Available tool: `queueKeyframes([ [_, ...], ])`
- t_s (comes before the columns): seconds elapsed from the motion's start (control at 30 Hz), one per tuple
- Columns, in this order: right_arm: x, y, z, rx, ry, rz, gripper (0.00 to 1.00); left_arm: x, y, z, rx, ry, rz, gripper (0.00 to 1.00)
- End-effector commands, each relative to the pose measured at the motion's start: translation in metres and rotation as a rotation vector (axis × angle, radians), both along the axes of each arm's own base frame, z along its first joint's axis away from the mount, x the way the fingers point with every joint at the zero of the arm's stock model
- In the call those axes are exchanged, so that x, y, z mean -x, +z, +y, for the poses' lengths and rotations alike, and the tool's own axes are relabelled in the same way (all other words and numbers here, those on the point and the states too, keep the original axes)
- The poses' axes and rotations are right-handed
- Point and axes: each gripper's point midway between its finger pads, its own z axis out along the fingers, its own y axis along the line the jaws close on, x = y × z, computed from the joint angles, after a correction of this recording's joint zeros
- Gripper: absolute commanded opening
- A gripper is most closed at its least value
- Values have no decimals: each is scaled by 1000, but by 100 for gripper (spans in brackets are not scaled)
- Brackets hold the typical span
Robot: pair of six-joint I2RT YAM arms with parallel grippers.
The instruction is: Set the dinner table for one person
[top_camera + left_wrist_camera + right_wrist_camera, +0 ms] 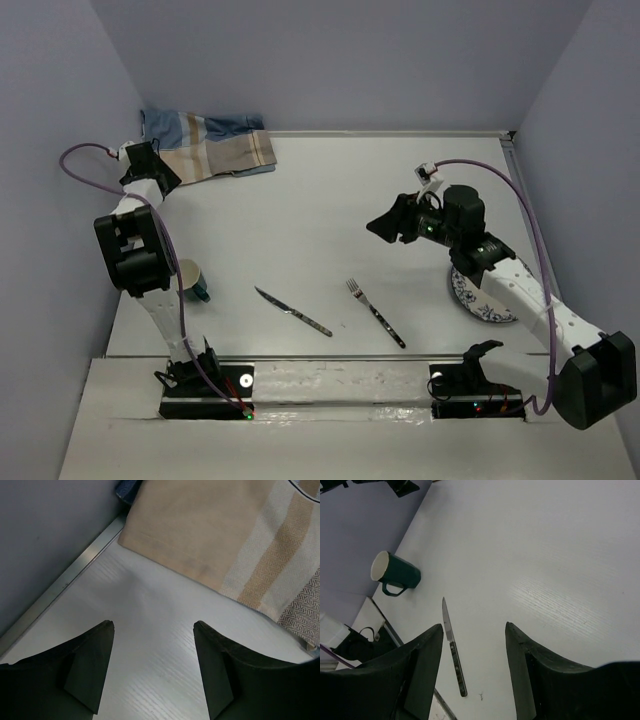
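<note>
The dinner table (320, 190) is a plain white top. On its near part lie a knife (292, 311) and a fork (375, 312), with a dark green mug (190, 280) to their left. A blue-patterned plate (480, 297) sits at the right, partly hidden under the right arm. My left gripper (165, 170) is at the far left corner beside the striped cloth (215, 140). In its wrist view the left gripper (154, 625) is open over bare table, just short of the cloth's edge (210, 525). My right gripper (378, 226) hovers open and empty above mid-table, with the knife (454, 655) and mug (395, 572) below it.
Lavender walls close the table on the left, back and right. A metal strip (65, 580) runs along the left wall next to my left gripper. Both arm bases stand on the near ledge (330, 375).
</note>
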Motion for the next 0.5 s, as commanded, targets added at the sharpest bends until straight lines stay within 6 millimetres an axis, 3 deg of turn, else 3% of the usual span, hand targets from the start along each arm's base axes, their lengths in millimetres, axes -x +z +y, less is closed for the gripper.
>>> queueKeyframes([
  [0.0,-3,8,9,-17,40,-60,57,-25,18,15,-20,13,-70,75],
  [0.23,-3,-5,20,0,86,-38,57,-52,0,18,19,16,-89,73],
  [0.47,-2,-8,29,-4,112,-39,57,-66,-18,22,29,19,-46,69],
])
